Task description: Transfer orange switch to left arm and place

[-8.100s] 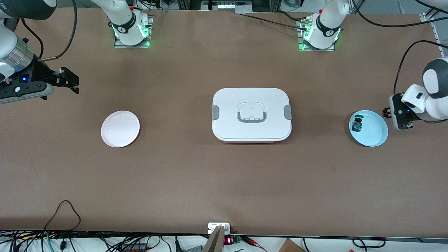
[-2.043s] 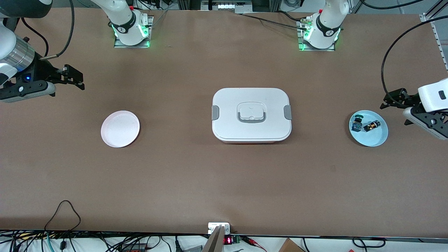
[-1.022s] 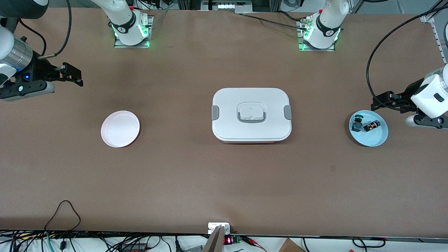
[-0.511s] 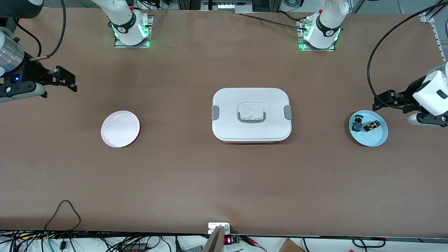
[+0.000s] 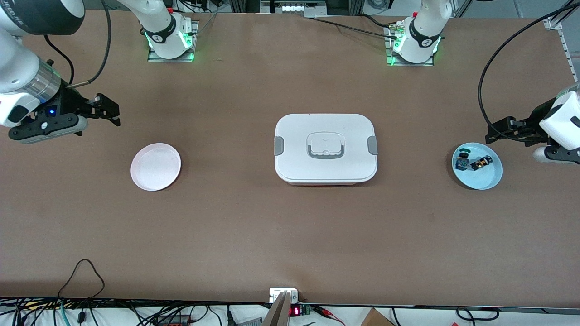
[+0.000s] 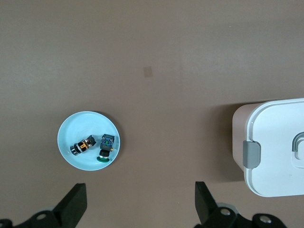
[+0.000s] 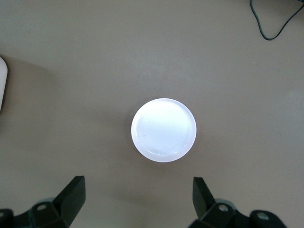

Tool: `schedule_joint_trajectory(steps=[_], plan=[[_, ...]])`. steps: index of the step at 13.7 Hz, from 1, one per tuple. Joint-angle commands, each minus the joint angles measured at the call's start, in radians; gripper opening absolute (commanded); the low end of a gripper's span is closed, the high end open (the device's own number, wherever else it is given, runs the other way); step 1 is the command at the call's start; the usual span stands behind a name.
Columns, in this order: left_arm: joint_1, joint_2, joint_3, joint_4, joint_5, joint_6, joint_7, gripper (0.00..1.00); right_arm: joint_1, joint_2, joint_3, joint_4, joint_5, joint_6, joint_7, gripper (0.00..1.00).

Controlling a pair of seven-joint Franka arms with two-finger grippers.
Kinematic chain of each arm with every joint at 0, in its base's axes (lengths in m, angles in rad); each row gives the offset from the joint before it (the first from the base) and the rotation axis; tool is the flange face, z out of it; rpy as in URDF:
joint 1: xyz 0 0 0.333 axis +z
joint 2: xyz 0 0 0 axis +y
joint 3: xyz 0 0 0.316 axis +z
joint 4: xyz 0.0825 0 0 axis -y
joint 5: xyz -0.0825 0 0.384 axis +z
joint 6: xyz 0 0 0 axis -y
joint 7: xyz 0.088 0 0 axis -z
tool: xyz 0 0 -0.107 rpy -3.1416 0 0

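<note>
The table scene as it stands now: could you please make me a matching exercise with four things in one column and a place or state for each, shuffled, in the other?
Things
1. orange switch
2. box
3. pink plate
4. left gripper

Places or states
A. lid on, at the middle of the table
B. open, in the air by the blue plate
C. lying on the blue plate beside the blue switch
D. bare, toward the right arm's end of the table

Pairs: 1-C, 2-A, 3-D, 4-B

Robotics lab, bolted arm bases (image 5: 170, 38), brown table (image 5: 290, 235), cable clutter (image 5: 136, 314)
</note>
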Motion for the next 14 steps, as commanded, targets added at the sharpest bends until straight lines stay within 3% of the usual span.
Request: schedule_joint_trajectory(steps=[1, 3, 4, 6, 10, 14], plan=[[-0.042, -0.032, 0.022, -0.002, 0.012, -0.003, -0.022, 1.00, 0.009, -0.029, -0.003, 0.006, -0.003, -0.049, -0.014, 1.00], [-0.213, -0.032, 0.206, -0.002, 0.011, 0.000, -0.047, 1.00, 0.007, -0.035, -0.005, 0.007, -0.003, -0.071, -0.014, 1.00], [-0.250, -0.032, 0.251, -0.004, 0.009, 0.000, -0.047, 1.00, 0.009, -0.035, -0.005, 0.007, -0.004, -0.077, -0.014, 1.00], [-0.260, -0.044, 0.262, -0.020, -0.015, 0.001, -0.047, 1.00, 0.006, -0.035, -0.006, 0.009, -0.003, -0.082, -0.014, 1.00], [-0.260, -0.139, 0.273, -0.157, -0.040, 0.064, -0.045, 1.00, 0.001, -0.025, -0.011, 0.012, -0.006, -0.065, -0.013, 1.00], [-0.249, -0.143, 0.293, -0.157, -0.034, 0.059, -0.033, 1.00, -0.011, -0.026, -0.017, 0.021, 0.002, -0.051, -0.011, 1.00]])
